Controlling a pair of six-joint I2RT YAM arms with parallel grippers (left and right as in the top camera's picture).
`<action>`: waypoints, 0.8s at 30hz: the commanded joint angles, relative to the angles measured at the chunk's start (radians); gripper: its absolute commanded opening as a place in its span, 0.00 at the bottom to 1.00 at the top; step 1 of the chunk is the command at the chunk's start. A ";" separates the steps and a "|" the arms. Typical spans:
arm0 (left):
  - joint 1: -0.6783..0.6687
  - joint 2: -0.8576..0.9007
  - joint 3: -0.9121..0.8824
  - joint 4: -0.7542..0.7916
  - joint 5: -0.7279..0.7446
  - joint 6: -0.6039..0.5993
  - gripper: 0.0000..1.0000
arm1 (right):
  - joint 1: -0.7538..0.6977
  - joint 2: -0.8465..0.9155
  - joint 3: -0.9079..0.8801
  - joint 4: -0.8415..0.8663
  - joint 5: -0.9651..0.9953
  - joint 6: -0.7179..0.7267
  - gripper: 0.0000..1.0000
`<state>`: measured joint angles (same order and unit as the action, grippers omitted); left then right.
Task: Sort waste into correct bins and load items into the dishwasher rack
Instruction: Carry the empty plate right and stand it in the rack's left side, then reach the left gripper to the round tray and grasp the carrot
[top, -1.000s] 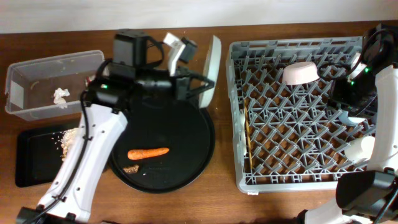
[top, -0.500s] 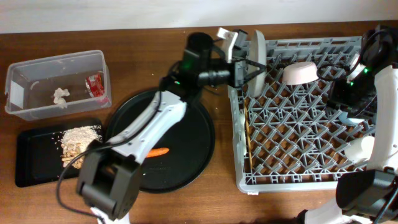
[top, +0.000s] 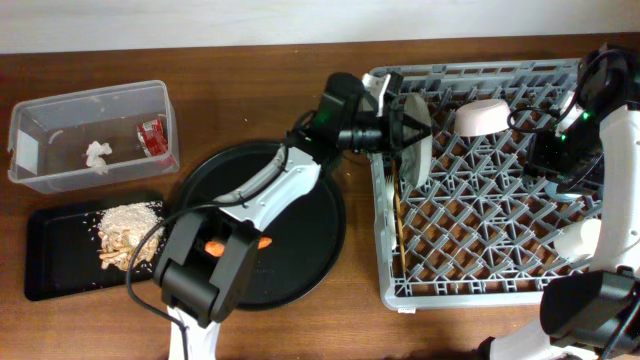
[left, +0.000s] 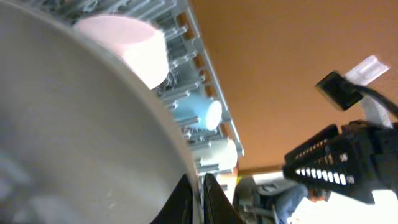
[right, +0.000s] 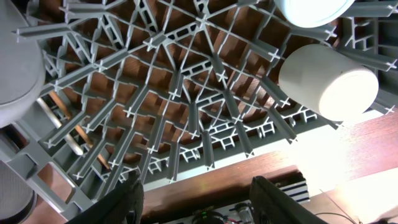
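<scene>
My left gripper (top: 397, 131) is shut on the rim of the pale grey plate (top: 416, 136) and holds it on edge over the left part of the dishwasher rack (top: 480, 285). In the left wrist view the jaws (left: 200, 200) pinch the plate (left: 74, 124). The pink bowl (top: 483, 117), cream cup (top: 578, 240) and chopsticks (top: 398, 215) are in the rack. My right gripper (right: 202, 202) is open and empty above the rack's right side, near the cream cup (right: 326, 81). The carrot (top: 262, 242) lies on the round tray, partly hidden by my left arm.
The clear tub (top: 40, 125) at far left holds the tissue (top: 97, 153) and red wrapper (top: 152, 137). The shallow black tray (top: 50, 265) holds food scraps (top: 125, 228). The round black tray (top: 305, 235) lies between them and the rack. The blue cup (left: 199, 112) shows in the left wrist view.
My left arm has carried the plate to the right, from above the round black tray's far edge to over the rack's left part. The right arm has not moved.
</scene>
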<state>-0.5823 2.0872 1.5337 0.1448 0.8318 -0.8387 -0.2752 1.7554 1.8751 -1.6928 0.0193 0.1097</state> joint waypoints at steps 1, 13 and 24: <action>0.082 0.006 0.004 -0.156 0.075 0.077 0.09 | 0.000 0.003 -0.003 -0.002 0.011 0.011 0.58; 0.235 -0.077 0.004 -0.424 0.127 0.305 0.82 | 0.000 0.003 -0.003 -0.002 0.012 0.010 0.58; 0.451 -0.428 0.004 -1.344 -0.501 0.523 0.99 | 0.000 0.003 -0.003 -0.002 0.011 0.011 0.58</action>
<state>-0.1799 1.6760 1.5452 -1.0439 0.5220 -0.3580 -0.2752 1.7554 1.8732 -1.6913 0.0193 0.1093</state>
